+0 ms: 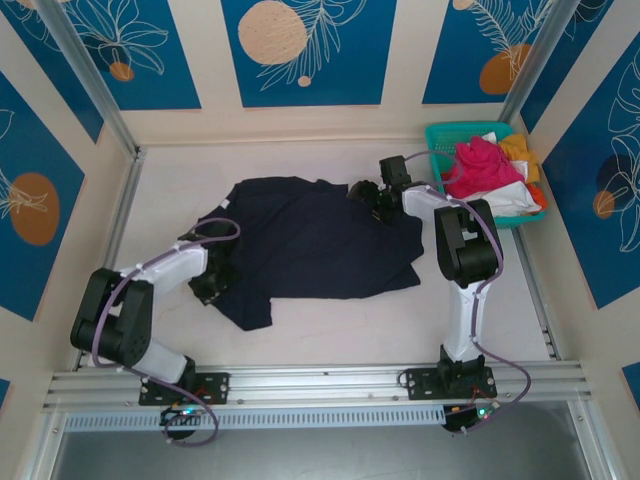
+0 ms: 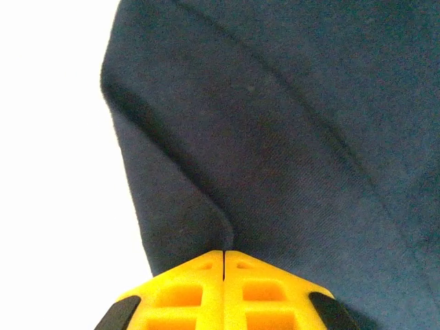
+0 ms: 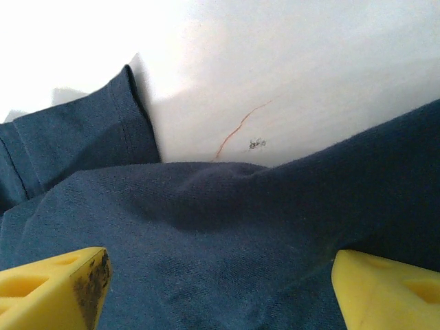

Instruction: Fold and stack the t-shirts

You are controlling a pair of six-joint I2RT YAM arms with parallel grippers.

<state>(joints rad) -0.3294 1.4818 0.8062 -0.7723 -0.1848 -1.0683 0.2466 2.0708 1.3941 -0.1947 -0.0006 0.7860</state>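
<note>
Clenched tight, the left end effector (image 2: 224,275) pinches a fold at the left edge of the navy t-shirt (image 1: 320,245), which lies spread but rumpled across the middle of the counter (image 1: 330,330). At the shirt's far right corner, the right end effector (image 3: 220,275) is released, its jaws wide and straddling the cloth without gripping it. The risk I see is a one-sided pull: if the left arm lifts or drags before the right closes, the shirt would likely bunch and twist instead of folding flat. The left pinch also looks shallow, so the hem could slip out. By count, there is one navy shirt on the counter. One teal basket (image 1: 440,135) at the far right holds one pink t-shirt (image 1: 480,165), one white t-shirt (image 1: 505,198) and one orange-yellow t-shirt (image 1: 520,148), as far as I can tell.
</note>
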